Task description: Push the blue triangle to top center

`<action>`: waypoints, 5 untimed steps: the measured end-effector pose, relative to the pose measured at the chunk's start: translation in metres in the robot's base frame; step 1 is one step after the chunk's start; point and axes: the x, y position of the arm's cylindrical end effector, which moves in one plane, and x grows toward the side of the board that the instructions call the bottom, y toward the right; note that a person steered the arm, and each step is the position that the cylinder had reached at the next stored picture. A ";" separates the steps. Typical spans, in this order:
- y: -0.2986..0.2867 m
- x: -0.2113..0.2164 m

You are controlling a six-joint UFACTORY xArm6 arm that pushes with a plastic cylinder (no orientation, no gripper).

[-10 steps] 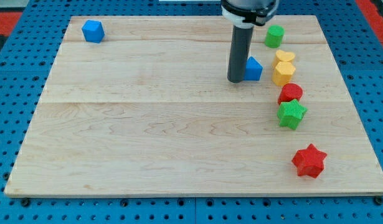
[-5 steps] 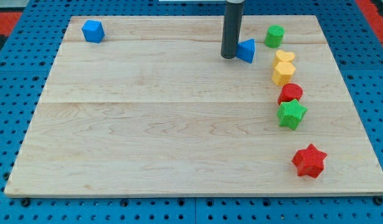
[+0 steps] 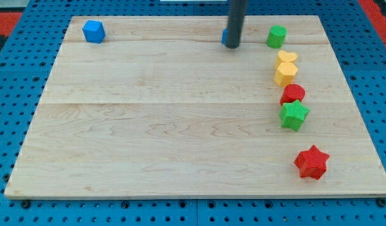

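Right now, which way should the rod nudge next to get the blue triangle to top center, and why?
Probably a short push toward the view's left and slightly up. My tip stands right in front of the blue triangle, hiding most of it; the block sits near the board's top edge but a little right of center.

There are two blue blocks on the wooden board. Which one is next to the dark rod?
The blue triangle near the view's top centre: only a sliver shows beside my tip. The other blue block sits alone at the view's top left.

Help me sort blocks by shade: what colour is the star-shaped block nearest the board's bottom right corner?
Red. The star block shows clearly in the camera view, its only view.
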 end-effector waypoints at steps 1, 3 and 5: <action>0.017 0.015; 0.038 -0.014; 0.036 -0.041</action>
